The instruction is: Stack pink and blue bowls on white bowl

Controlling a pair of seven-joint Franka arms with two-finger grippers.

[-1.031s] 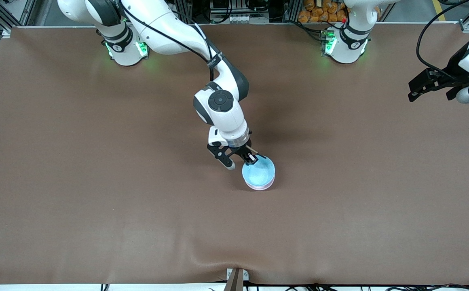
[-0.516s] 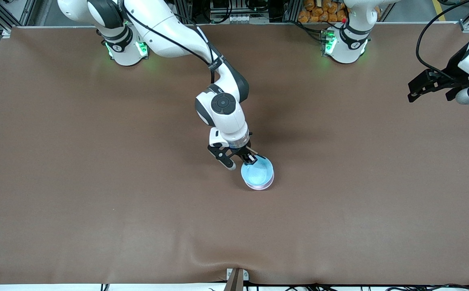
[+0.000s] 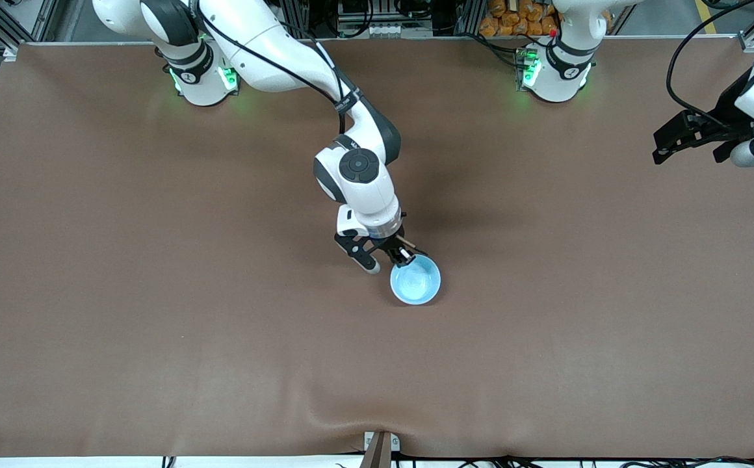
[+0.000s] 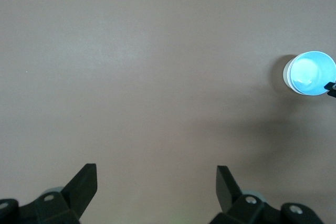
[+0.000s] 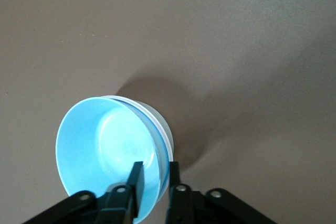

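Observation:
The light blue bowl [image 3: 416, 281] sits nested on top of a stack in the middle of the table. It also shows in the right wrist view [image 5: 105, 145] and in the left wrist view [image 4: 313, 72]. A pale rim of a bowl under it [image 5: 165, 129] shows beside its wall; I cannot tell whether it is the pink or the white bowl. My right gripper [image 3: 405, 257] [image 5: 155, 169] is opening on the blue bowl's rim, one finger inside and one outside. My left gripper [image 3: 688, 157] [image 4: 156, 174] is open and empty, waiting high over the left arm's end of the table.
The brown mat [image 3: 156, 292] covers the table and has a raised wrinkle [image 3: 325, 416] near the front camera's edge. A small bracket [image 3: 380, 448] sticks up at that edge.
The blue bowl has sunk lower onto the stack with my right gripper on it. The pink rim that showed under it earlier no longer shows in the front view.

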